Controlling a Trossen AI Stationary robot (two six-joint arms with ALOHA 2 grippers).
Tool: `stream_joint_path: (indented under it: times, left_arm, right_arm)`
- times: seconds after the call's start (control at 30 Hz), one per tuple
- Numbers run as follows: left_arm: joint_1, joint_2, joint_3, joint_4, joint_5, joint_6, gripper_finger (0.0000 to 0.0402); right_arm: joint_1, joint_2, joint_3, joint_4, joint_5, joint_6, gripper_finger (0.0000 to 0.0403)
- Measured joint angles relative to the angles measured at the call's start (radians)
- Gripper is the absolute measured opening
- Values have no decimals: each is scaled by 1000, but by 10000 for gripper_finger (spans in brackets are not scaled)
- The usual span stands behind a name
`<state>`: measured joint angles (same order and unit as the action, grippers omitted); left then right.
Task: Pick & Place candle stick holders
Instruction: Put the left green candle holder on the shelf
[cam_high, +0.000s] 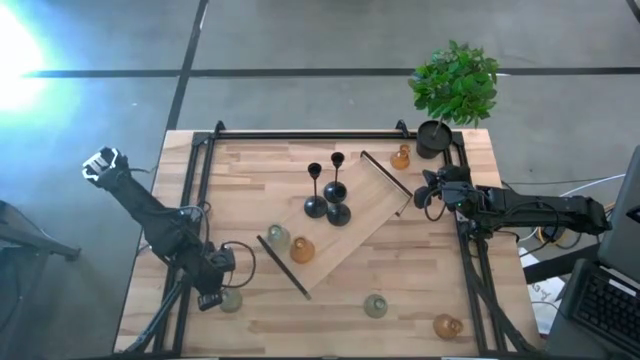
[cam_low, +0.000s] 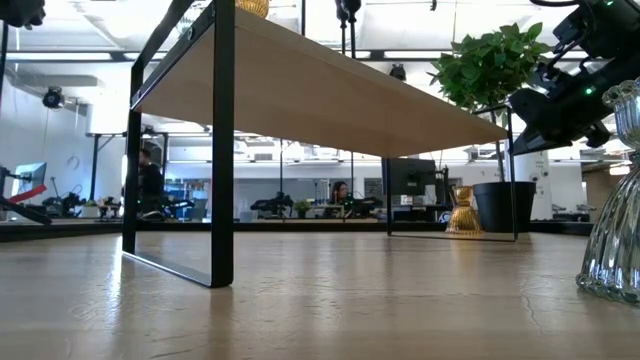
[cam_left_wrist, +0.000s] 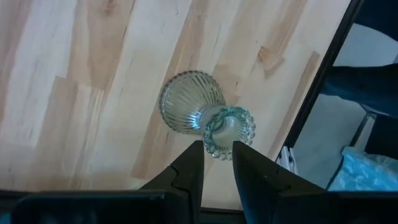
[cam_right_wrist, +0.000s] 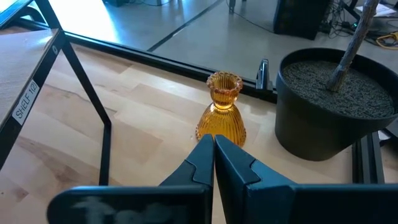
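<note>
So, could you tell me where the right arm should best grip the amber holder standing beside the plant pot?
Probably the narrow neck of the amber holder, just below its scalloped rim, coming from above. It stands upright, and its ribbed bell flares wide lower down. The plant pot crowds one side, so the right gripper, now shut, must open and straddle the neck clear of it.

High view: looking straight down over the whole table (cam_high: 250, 330). Low view: sitting at tabletop height, facing level under the raised shelf (cam_low: 330, 95) into the room. Wrist views: looking close past own fingers. Sharing the potted plant (cam_high: 455, 85) and an amber holder (cam_right_wrist: 221, 112) across high, low and right wrist views.
</note>
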<state>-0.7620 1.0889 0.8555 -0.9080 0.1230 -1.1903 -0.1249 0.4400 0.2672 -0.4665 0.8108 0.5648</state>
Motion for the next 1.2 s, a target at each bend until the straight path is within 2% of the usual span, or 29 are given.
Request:
stream_joint_path:
  times: [0.87, 0.97, 1.07, 1.2]
  left_arm:
    - [-8, 1, -164, 213, 34, 22, 87]
    - [-8, 1, -176, 215, 34, 27, 70]
    - [-8, -2, -179, 218, 34, 40, 28]
    - [-8, -3, -178, 222, 35, 36, 27]
  right_arm:
    - [0, 0, 0, 0, 1, 3, 8]
    - [0, 0, 0, 0, 2, 3, 8]
    - [0, 0, 0, 0, 2, 3, 8]
    - [0, 0, 0, 0, 2, 3, 8]
